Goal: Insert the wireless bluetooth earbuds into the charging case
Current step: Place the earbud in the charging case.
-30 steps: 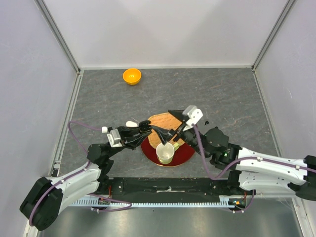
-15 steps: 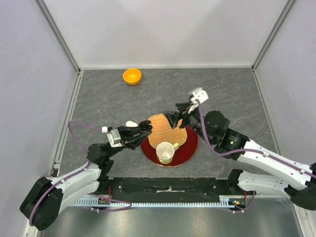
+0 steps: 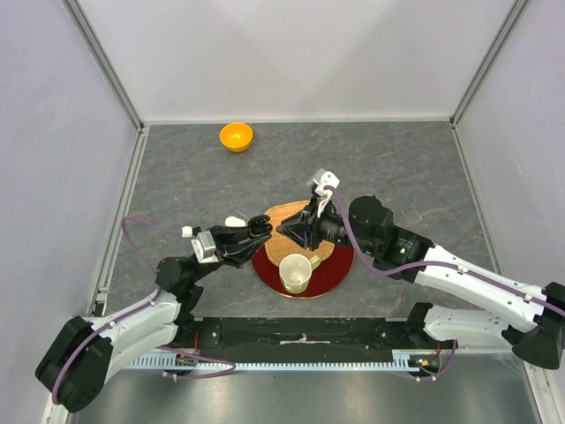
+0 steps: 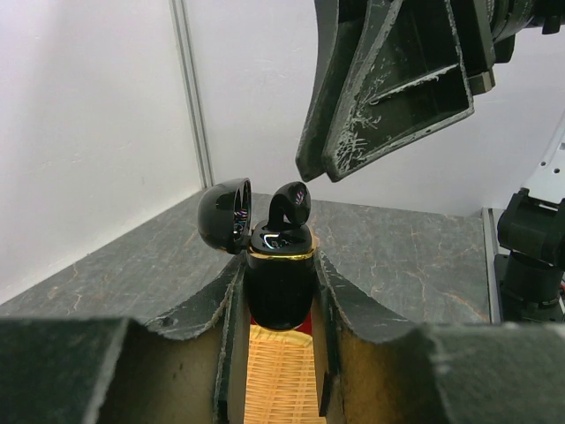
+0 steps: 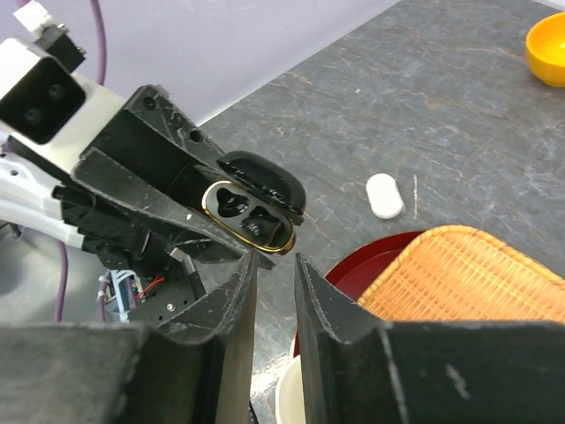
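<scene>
The right arm [image 3: 459, 278] has swung round: 1 second ago its claw was dipped over the cream cup [image 3: 296, 274], half a second ago it had lifted clear and back, and now the right claw [image 3: 284, 228] points straight at the left claw [image 3: 261, 228], tip almost to tip. The left arm [image 3: 141, 318] hasn't budged in that time. The round red plate [image 3: 340, 265] with its woven straw mat [image 3: 281, 250] sits under and just behind the right claw, and the cup stands below its tips. The left claw is clamped on the glossy black charging case with a gold rim [image 4: 279, 283], whose lid [image 4: 225, 215] is flipped open away from the right claw. From the left wrist, 1 black earbud [image 4: 290, 198] stands proud of the case mouth, directly under the right claw's tips; the right wrist view shows 2 dark shapes in the wells. The right claw's jaws are parted only narrowly, and nothing shows between them. I'd judge a bud has reached the case but may need seating. A small white oval piece [image 5: 384, 194] lies on the table beyond the left claw; I can't tell what it is.
</scene>
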Tool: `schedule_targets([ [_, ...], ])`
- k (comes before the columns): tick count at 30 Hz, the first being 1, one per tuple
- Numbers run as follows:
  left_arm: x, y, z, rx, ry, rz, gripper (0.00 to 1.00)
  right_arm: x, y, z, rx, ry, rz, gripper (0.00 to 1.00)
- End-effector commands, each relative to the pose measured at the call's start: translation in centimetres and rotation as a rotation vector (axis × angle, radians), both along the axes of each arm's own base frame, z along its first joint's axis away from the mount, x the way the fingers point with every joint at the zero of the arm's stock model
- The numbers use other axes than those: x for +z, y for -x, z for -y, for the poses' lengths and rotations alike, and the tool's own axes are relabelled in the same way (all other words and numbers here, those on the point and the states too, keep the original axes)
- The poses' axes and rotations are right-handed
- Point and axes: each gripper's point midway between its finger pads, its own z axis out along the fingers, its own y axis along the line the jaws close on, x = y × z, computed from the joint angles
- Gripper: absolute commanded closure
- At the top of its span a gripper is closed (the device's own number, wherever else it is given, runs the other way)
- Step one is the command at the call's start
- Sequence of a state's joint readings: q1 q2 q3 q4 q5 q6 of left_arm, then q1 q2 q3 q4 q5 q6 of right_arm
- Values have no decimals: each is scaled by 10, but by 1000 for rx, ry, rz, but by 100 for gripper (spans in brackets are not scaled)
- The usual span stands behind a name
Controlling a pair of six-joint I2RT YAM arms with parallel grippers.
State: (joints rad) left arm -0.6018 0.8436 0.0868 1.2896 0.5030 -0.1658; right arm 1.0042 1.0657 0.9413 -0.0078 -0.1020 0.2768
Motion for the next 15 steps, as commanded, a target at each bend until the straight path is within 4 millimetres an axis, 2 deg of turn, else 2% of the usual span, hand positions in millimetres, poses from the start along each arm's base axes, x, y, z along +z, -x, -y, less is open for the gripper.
schedule_targets([
  [1, 74, 29, -24, 19, 209, 289, 98, 36, 15, -6, 84, -103, 33, 72],
  [15, 76, 34, -22, -4, 207, 299, 98, 32, 4, -20, 67, -113, 22, 75],
])
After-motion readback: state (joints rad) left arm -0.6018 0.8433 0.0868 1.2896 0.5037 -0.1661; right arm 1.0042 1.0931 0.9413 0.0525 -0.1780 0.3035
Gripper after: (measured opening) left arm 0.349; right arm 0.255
